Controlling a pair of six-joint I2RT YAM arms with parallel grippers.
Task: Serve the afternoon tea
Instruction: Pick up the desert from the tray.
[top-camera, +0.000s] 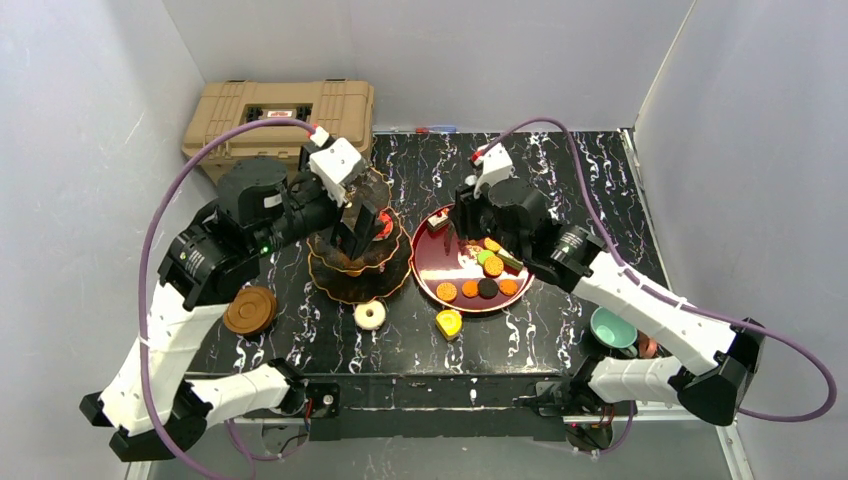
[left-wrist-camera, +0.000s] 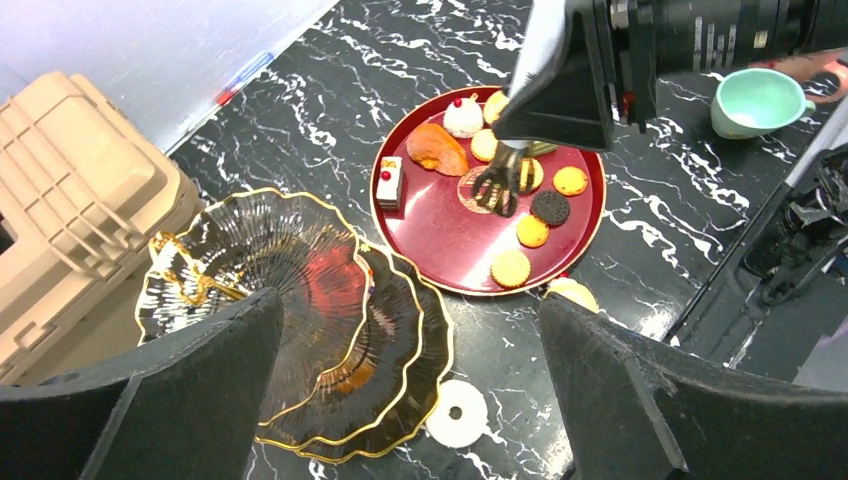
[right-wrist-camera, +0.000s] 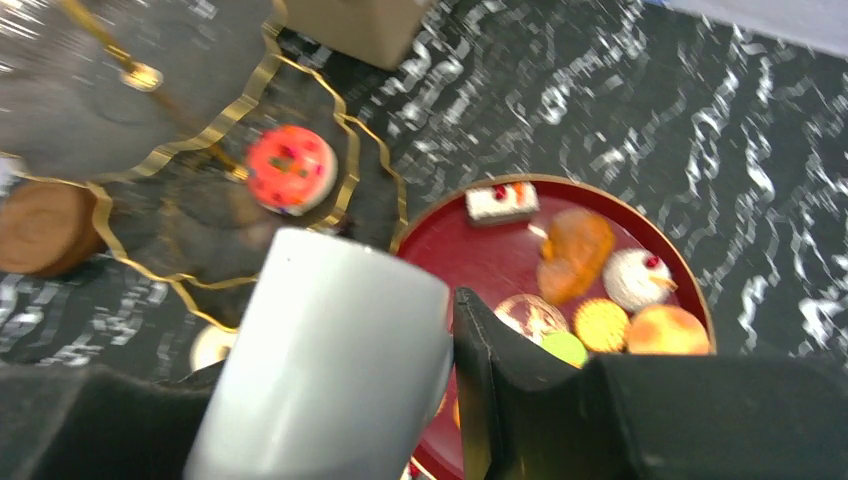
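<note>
Left gripper (left-wrist-camera: 410, 305) hangs spread wide over the three-tier stand (left-wrist-camera: 250, 230), whose tier holds a pink donut (right-wrist-camera: 290, 168), while the right gripper (left-wrist-camera: 503, 170) holds a white-handled tool high above the red tray (left-wrist-camera: 450, 240), likely for another sweet.

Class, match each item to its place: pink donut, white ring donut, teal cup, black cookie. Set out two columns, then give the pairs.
1 pink donut
2 white ring donut
3 teal cup
4 black cookie

A on the red tray
B on the tiered stand
C on the table, in front of the stand
D on the table, right of the tray

Pairs: 1-B; 2-C; 3-D; 4-A
</note>
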